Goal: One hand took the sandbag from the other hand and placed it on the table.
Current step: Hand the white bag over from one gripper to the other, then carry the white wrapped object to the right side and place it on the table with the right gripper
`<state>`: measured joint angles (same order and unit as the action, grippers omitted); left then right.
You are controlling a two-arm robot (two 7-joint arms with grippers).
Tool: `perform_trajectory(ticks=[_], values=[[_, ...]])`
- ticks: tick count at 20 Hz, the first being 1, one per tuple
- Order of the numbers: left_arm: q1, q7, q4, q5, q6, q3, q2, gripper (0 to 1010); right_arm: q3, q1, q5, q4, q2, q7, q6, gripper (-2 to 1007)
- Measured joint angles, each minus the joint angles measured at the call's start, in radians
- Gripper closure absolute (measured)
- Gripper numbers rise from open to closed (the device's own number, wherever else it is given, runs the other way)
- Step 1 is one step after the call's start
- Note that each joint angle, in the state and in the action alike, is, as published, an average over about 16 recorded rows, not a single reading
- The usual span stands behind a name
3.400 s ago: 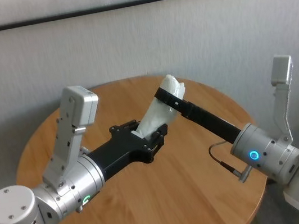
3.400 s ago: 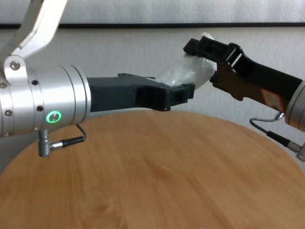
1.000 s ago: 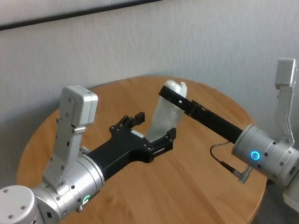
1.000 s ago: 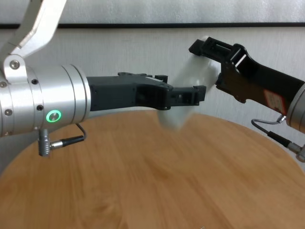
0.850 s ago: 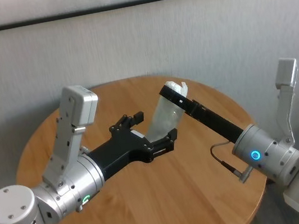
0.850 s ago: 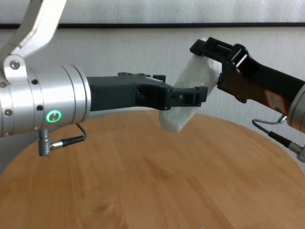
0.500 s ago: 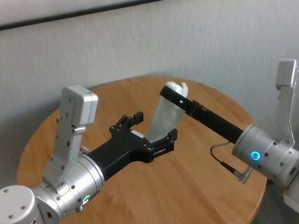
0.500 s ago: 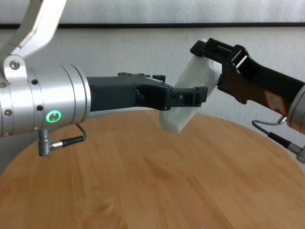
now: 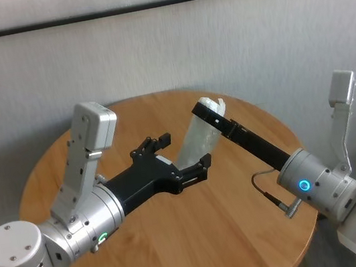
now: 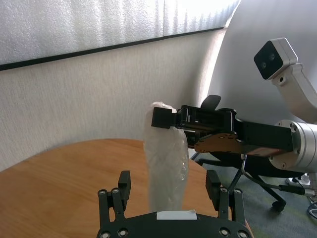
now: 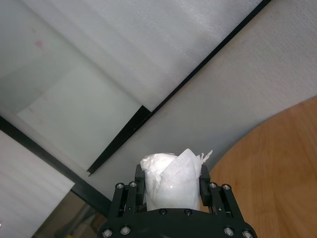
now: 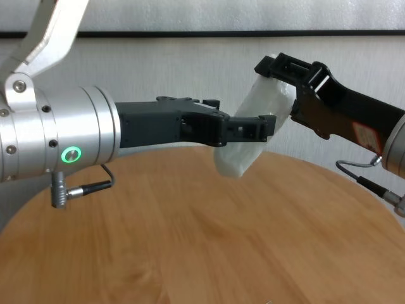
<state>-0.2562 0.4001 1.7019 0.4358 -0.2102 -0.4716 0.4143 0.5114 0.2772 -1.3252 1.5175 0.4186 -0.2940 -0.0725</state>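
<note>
Gripping bag (image 9: pixel 200 142) top w/ R gripper (image 9: pixel 207 110) above table (image 9: pixel 184 254) centre, L gripper (image 9: pixel 176 154) spread wide round bag's lower end.

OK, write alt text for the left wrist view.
A white sandbag hangs upright from the right pincer, which clamps its top end. The left pincer stands open on either side of its lower part, above the round wooden table.

hidden: sandbag (image 12: pixel 245 136) middle behind left gripper (image 12: pixel 237 130) | table (image 12: pixel 209 240) near edge cropped
</note>
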Motion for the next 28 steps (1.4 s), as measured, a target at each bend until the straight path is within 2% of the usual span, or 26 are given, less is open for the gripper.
perform_trajectory(ticks=[18, 28], values=[[0.0, 0.0, 0.0, 0.0, 0.0, 0.0, 0.0, 10, 0.004, 0.002, -0.001, -0.003, 0.003, 0.004, 0.007, 386], [0.0, 0.0, 0.0, 0.0, 0.0, 0.0, 0.0, 10, -0.003, 0.007, 0.019, -0.016, 0.004, 0.033, 0.013, 386]])
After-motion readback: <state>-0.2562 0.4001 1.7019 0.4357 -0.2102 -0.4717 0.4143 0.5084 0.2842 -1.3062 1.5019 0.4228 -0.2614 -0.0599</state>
